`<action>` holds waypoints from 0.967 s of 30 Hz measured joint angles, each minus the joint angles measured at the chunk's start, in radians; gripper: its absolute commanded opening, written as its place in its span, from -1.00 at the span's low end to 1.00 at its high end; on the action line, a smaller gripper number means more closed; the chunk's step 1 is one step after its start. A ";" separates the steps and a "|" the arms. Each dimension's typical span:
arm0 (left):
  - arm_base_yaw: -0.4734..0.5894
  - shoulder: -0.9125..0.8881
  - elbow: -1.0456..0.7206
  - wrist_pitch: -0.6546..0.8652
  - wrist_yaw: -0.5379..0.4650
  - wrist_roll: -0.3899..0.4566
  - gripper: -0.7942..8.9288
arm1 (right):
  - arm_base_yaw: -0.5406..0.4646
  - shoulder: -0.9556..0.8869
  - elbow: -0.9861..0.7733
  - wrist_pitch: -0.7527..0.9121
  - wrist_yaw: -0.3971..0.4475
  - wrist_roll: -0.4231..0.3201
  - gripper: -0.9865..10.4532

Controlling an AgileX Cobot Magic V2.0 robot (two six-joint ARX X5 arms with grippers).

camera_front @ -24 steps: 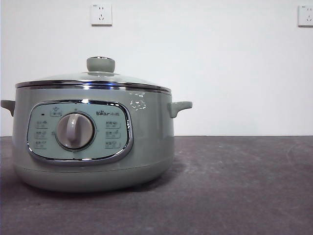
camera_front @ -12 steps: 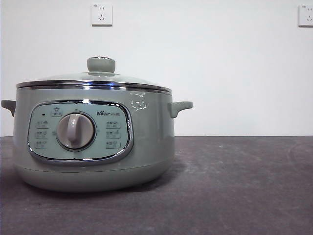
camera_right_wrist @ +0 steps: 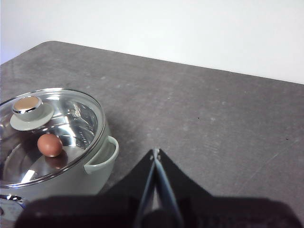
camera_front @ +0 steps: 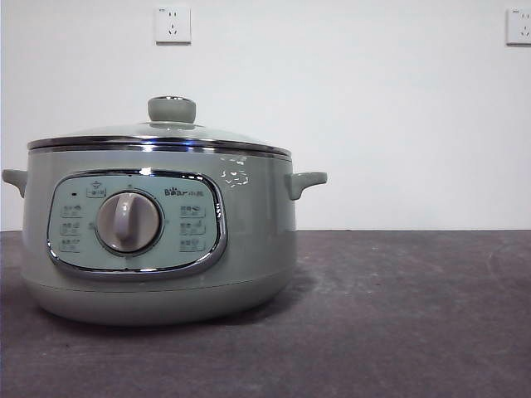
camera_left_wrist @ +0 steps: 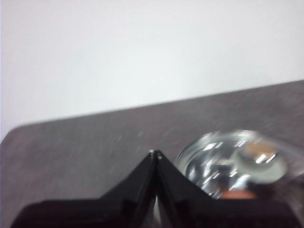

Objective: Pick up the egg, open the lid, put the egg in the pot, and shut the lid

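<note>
Both pairs of black jaws closed and empty, left gripper (camera_left_wrist: 155, 154) and right gripper (camera_right_wrist: 155, 152) clear of the sage-green pot (camera_right_wrist: 97, 156); reddish-brown egg (camera_right_wrist: 50, 145) inside beneath the seated glass lid (camera_right_wrist: 52, 133), task apparently complete.

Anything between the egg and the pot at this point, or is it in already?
Nothing left in the way: the egg already lies inside the pot, seen through the glass lid, which sits closed on the rim. Both pincers are shut and empty, right pincer off beside the pot, left pincer near the lid.
</note>
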 measured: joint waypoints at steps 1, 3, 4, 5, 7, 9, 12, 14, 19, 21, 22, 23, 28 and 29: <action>0.022 -0.030 -0.064 0.026 0.004 0.000 -0.84 | 0.000 0.000 0.000 0.000 0.000 0.000 -0.82; 0.057 -0.083 -0.177 0.066 0.019 0.000 -0.84 | 0.000 0.000 0.000 0.000 0.000 0.000 -0.82; 0.072 -0.110 -0.235 0.085 0.030 0.000 -0.84 | 0.000 0.000 0.000 0.000 0.000 0.000 -0.82; 0.083 -0.132 -0.279 0.096 0.036 0.000 -0.84 | 0.000 0.000 0.000 0.000 0.000 0.000 -0.82; 0.103 -0.174 -0.371 0.109 0.042 0.000 -0.84 | 0.000 0.000 0.000 0.000 0.000 0.000 -0.82; 0.117 -0.207 -0.444 0.125 0.043 0.000 -0.84 | 0.000 0.000 0.000 0.000 0.000 0.000 -0.82; 0.125 -0.250 -0.509 0.140 0.043 0.000 -0.84 | 0.000 0.000 0.000 0.000 0.000 0.000 -0.82; 0.125 -0.277 -0.539 0.142 0.043 0.000 -0.84 | 0.000 0.000 0.000 0.000 0.000 0.000 -0.82; 0.125 -0.323 -0.578 0.146 0.043 0.000 -0.84 | 0.000 0.000 0.000 0.000 0.000 0.000 -0.82; 0.125 -0.344 -0.587 0.149 0.043 0.000 -0.84 | 0.000 0.000 0.000 0.000 0.000 0.000 -0.82; 0.125 -0.354 -0.594 0.151 0.043 0.000 -0.84 | 0.000 0.000 0.000 0.000 0.000 0.000 -0.82; 0.125 -0.360 -0.601 0.154 0.043 0.000 -0.84 | 0.000 0.000 0.000 0.000 0.000 0.000 -0.82; 0.125 -0.361 -0.611 0.163 0.049 -0.003 -0.84 | 0.000 0.000 0.000 0.000 0.000 0.000 -0.82; 0.125 -0.361 -0.611 0.163 0.050 -0.006 -0.84 | 0.000 0.000 0.000 0.000 0.000 0.000 -0.82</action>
